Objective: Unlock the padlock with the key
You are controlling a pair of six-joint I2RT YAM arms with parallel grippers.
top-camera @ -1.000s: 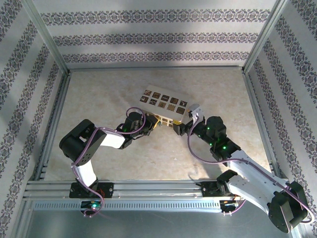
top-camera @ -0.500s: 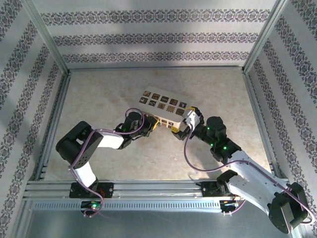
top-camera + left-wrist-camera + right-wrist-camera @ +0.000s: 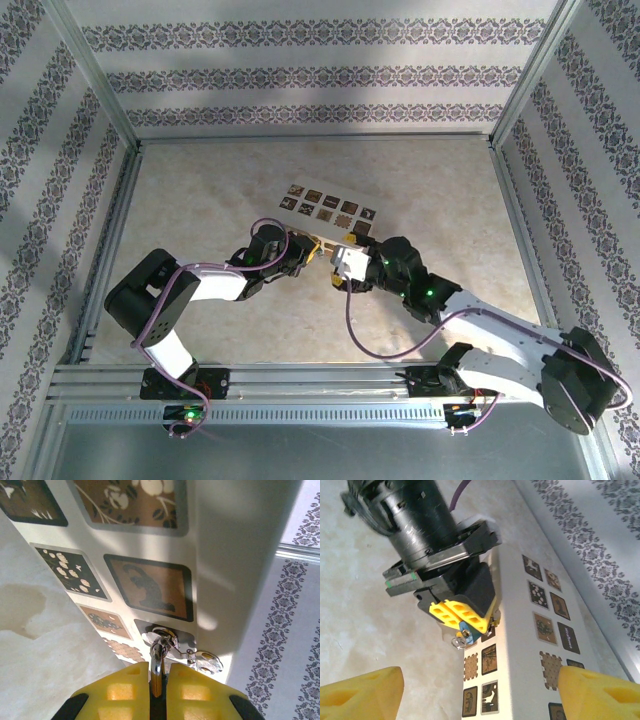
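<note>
**Padlock pinched in the left fingers, right fingers wide and empty**

The left fingers (image 3: pixel 460 611) are clamped on the padlock (image 3: pixel 467 634). Its blue body peeks out below the yellow tips, with a silvery ring hanging under it. It is held against the near edge of the cream box (image 3: pixel 515 630), low over the surface (image 3: pixel 200 200). From the left wrist view, a small silvery piece with holes lies just beside the ring on the box face. This is probably the box's latch plate, though I cannot tell whether it is linked to the ring. The right fingers (image 3: pixel 365 687) are spread wide, hold nothing and face the lock from nearby.

The lock looks hard, light and smooth, so it is likely to twist or slip in a pinch. It is best held across the flat sides of its body, with the keyhole end left free. The key looks thin, stiff and flat, and should be gripped on its broad head with the blade free.

The surface is pale, marbled and matte. Patterned wallpaper (image 3: pixel 320 75) lines the walls of the enclosure, which has an aluminium frame.
</note>
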